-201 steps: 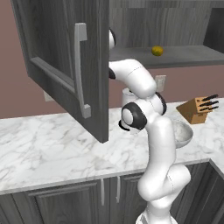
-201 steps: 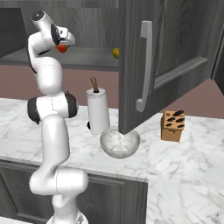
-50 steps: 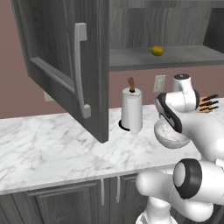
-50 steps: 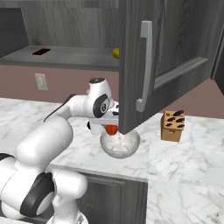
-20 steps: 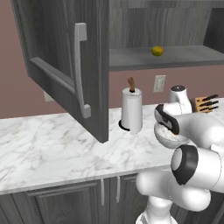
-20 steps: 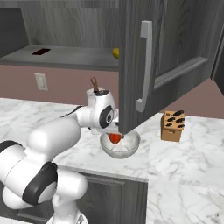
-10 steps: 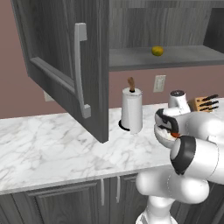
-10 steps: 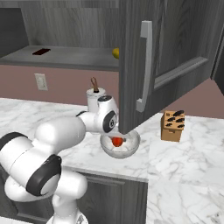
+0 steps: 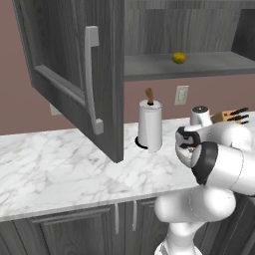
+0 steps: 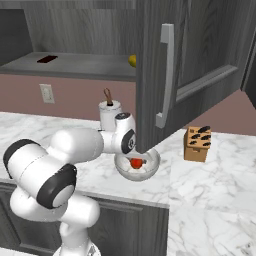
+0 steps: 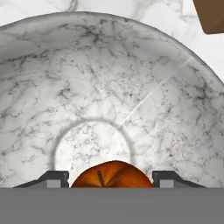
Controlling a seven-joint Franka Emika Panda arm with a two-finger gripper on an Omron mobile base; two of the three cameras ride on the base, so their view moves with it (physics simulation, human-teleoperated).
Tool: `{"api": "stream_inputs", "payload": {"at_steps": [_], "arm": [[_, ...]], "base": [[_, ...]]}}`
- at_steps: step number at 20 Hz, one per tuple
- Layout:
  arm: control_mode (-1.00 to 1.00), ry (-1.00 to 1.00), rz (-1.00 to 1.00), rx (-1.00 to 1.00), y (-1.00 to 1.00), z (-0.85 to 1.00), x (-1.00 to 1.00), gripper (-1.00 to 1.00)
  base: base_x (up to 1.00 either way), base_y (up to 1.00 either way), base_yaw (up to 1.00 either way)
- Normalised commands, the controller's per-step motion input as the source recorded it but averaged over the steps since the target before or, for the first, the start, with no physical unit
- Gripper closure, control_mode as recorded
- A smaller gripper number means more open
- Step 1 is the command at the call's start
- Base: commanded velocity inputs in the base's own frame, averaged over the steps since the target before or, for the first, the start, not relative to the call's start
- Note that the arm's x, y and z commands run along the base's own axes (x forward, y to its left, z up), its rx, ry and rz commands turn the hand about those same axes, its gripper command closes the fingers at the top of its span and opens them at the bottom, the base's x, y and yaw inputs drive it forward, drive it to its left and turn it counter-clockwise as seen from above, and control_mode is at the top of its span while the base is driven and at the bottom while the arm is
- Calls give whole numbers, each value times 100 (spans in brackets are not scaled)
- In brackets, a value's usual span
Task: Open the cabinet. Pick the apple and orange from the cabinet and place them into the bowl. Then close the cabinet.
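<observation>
Marble bowl point(image 11: 175, 109) below my gripper point(image 11: 111, 177): its spread fingers flank the apple point(image 11: 112, 175), half cut off; contact unclear.

My cabinet point(image 9: 74, 64) shows dark matt wood grain, its bar handle point(image 9: 92, 79) brushed silver metal. The bowl point(image 11: 144, 87) looks like smooth veined stone, the apple point(image 11: 111, 175) glossy-skinned, the counter point(image 9: 60, 169) polished white marble.

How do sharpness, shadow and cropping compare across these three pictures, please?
Left base view: crisp, evenly lit, the black arc at the towel roll's lower left is its holder's base, not shadow. Right base view: equally sharp; the cabinet door hides part of the bowl. Hand view: very close, the apple cropped at the bottom.
</observation>
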Motion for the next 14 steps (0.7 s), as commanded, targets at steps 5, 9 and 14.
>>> {"api": "stream_inputs", "payload": {"at_steps": [5, 9, 14], "arm": [[-100, 0, 0, 0, -7, -11, 14, 100], [-100, 0, 0, 0, -7, -10, 12, 100], [-100, 0, 0, 0, -5, -13, 7, 100]], "base": [[0, 0, 0], [0, 0, 0], [0, 0, 0]]}}
